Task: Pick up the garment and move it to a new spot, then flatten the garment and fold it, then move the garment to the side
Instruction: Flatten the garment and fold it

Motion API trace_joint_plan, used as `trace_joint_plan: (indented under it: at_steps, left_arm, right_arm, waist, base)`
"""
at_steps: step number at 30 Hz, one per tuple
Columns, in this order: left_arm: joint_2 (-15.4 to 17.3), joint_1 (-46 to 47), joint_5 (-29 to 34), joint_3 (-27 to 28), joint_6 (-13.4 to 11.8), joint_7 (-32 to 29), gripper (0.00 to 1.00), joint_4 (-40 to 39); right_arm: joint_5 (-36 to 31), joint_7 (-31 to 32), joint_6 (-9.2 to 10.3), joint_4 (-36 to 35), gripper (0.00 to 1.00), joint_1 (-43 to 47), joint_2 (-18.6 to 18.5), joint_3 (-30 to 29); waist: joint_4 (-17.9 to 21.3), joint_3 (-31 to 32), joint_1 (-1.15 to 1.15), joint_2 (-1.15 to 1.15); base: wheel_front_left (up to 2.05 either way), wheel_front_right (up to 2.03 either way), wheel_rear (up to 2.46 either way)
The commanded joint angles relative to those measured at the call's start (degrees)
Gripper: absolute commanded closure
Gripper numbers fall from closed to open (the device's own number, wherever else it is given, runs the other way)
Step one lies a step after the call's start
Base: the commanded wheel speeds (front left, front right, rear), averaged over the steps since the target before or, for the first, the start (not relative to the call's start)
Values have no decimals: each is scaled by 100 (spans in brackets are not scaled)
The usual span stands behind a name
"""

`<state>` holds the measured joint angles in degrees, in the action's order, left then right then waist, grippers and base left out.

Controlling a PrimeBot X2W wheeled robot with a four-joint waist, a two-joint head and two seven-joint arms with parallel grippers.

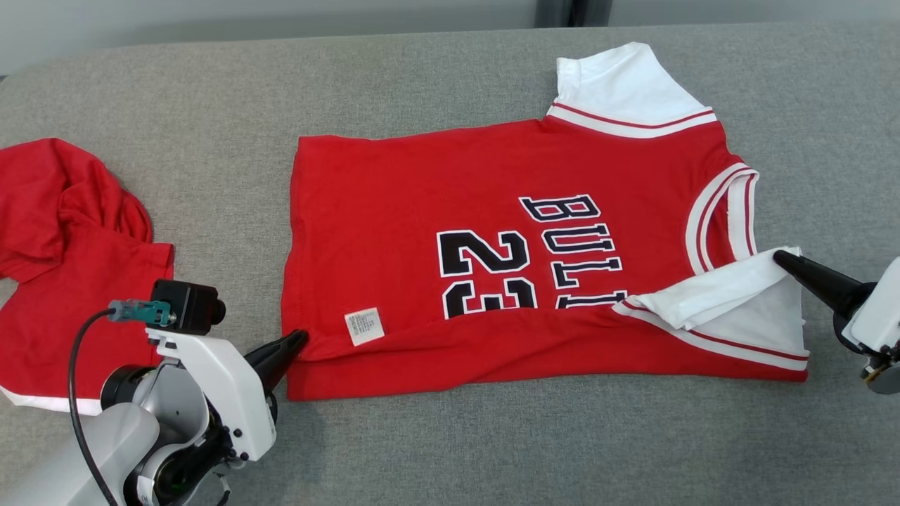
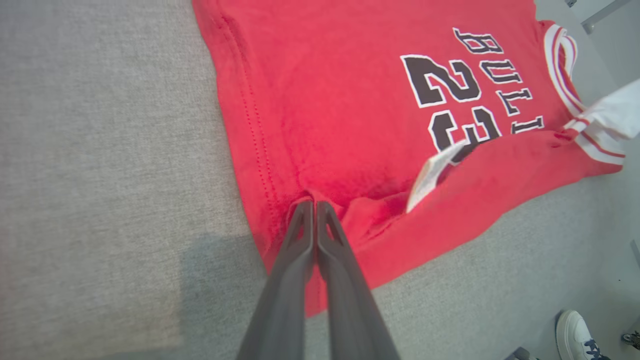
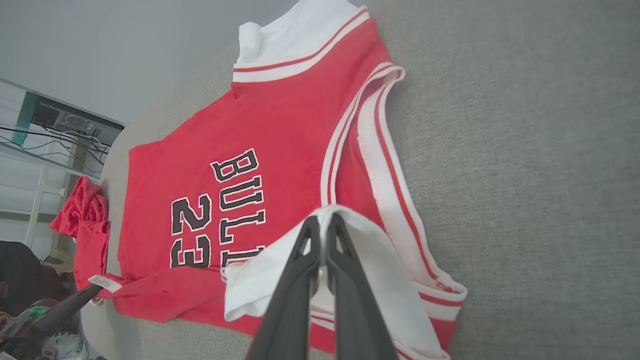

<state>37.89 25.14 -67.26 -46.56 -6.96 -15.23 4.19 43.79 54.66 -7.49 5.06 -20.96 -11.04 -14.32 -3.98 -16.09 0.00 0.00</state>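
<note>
The garment point(image 1: 422, 211) is a red jersey with white sleeves and black "BULLS 23" lettering, spread across the grey surface with its near long edge folded up over the front. My left gripper point(image 1: 301, 339) is shut on the red hem corner point(image 2: 315, 200) at the garment's lower left. My right gripper point(image 1: 779, 257) is shut on the white sleeve point(image 3: 325, 212), which is lifted and doubled over the red body. The garment point(image 3: 280, 130) lies lengthwise in the right wrist view. A white care tag point(image 1: 364, 326) sticks out at the fold.
A second red garment point(image 1: 63, 253) lies crumpled at the left of the grey padded surface point(image 1: 450, 450). Shelving with cables point(image 3: 45, 130) stands beyond the table's far end. A person's shoe point(image 2: 577, 335) is on the floor by the table edge.
</note>
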Motion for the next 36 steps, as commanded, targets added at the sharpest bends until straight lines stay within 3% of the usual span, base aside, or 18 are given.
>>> trace_joint_plan:
  at_steps: [1, 19, 36]
  left_arm:
    - [-8, 90, 28, 25, -15, 27, 100, 26]
    - [-341, 513, 443, -52, -2, 342, 100, 556]
    - [-543, 664, 528, -140, 183, 461, 100, 893]
  right_arm:
    - [11, -70, 0, 46, 100, -62, -56, 16]
    - [263, -1253, 0, 656, 100, -446, -483, 653]
    - [713, -2053, 0, 1109, 100, -577, -836, 1218]
  waist:
    - [-2, -16, 0, 0]
    - [-73, -191, 0, 0]
    - [-131, -268, 0, 0]
  base:
    - [0, 0, 0]
    - [0, 0, 0]
    - [0, 0, 0]
